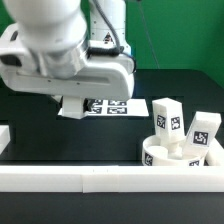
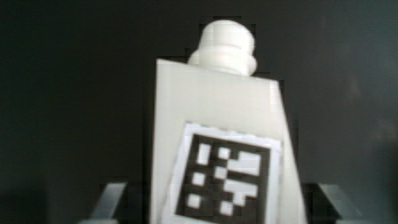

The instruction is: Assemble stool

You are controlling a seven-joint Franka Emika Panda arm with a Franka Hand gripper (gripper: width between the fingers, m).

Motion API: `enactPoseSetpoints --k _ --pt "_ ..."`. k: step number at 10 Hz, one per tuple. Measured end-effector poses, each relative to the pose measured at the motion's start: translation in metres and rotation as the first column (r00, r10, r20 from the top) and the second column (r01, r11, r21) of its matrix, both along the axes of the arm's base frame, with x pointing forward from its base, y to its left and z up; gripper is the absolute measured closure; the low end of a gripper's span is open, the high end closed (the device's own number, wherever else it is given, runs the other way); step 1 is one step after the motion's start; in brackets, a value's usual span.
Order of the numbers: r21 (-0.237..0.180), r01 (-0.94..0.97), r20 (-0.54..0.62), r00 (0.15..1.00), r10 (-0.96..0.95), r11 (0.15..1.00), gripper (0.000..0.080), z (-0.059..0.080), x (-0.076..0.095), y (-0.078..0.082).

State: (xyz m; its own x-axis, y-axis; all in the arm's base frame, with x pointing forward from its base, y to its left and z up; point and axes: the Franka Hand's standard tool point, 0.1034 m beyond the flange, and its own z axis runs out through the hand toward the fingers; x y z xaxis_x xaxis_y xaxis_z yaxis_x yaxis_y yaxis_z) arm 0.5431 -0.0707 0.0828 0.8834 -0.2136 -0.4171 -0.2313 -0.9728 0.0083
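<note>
The claw [image 2: 214, 200] is clamped on a white leg [image 2: 217, 130] with a square tag [image 2: 226, 172], its threaded tip pointing away. On the dark surface [image 1: 60, 140], the seat disc [image 1: 172, 155] carries two more legs [image 1: 164, 118].

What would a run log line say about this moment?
end effector: gripping one leg | two other legs: one upright, one leaning at seat | stage: stool unfinished

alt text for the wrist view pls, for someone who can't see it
A white stool leg fills the view against a dark background, standing between the gripper's two fingers, which flank its lower end. A black-and-white square tag sits on the leg's face, and a rounded white peg sticks out of its far end.
</note>
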Motion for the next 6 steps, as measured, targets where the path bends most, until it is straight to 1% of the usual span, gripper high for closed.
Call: enactPoseSetpoints --k 1,2,3,4,5,6 --pt "-0.007 -0.005 0.061 0.998 0.005 1.0 0.0476 0.008 0.001 0.007" --pt "-0.028 -0.017 0.168 0.986 0.022 0.999 0.0476 0.016 0.016 0.011" --pt "-0.051 -0.021 0.259 0.965 0.033 0.998 0.0476 0.02 0.023 0.011" --pt "-0.088 -0.013 0.366 0.929 0.045 0.996 0.0476 0.018 0.027 0.008" --pt "-0.119 -0.007 0.449 0.891 0.06 0.993 0.0476 0.017 0.026 0.007" --pt "-0.137 -0.002 0.492 0.868 0.07 0.991 0.0476 0.016 0.025 0.006"
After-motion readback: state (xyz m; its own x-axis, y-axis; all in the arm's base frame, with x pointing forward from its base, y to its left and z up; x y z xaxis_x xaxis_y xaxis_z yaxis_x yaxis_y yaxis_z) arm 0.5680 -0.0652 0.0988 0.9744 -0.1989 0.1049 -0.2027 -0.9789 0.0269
